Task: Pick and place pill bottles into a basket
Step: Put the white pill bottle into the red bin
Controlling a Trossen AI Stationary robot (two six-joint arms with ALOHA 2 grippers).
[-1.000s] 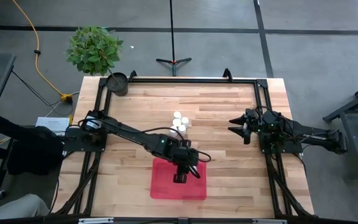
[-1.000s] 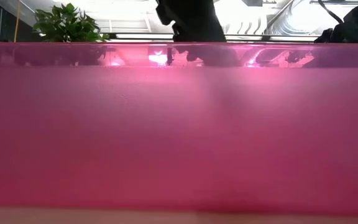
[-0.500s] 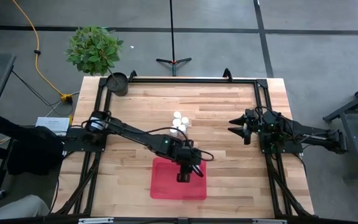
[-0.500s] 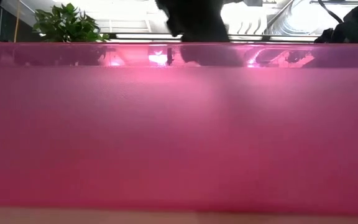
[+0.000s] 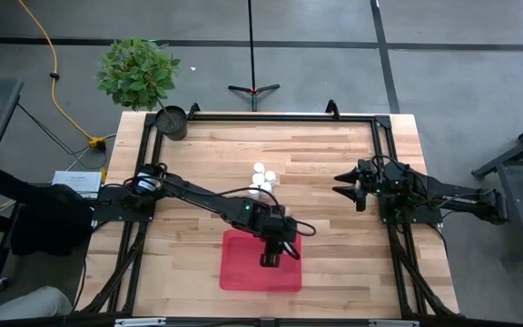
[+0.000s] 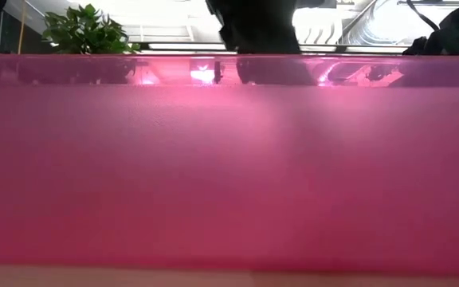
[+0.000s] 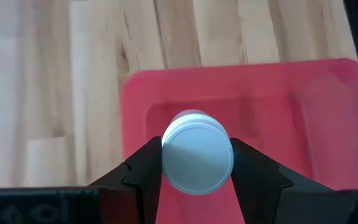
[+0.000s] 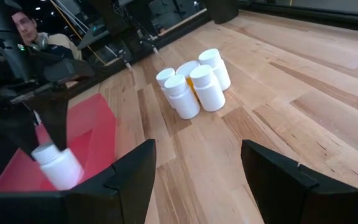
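While the left claw [image 7: 196, 163] pinches a white pill bottle [image 7: 196, 155] above the red basket [image 7: 291, 106], the right claw [image 5: 341, 187] waits spread at the desk's [image 5: 325, 154] side.

You have light wooden plank table [image 5: 334, 209], black frame rails along its edges. Red translucent basket [image 5: 243, 277] lies flat near front edge, around middle. Cluster of white-capped pill bottles [image 5: 262, 178] stands upright on bare wood near table centre, packed touching each other, well apart from basket. Small dark round pot [image 5: 172, 121] sits at far-left corner.
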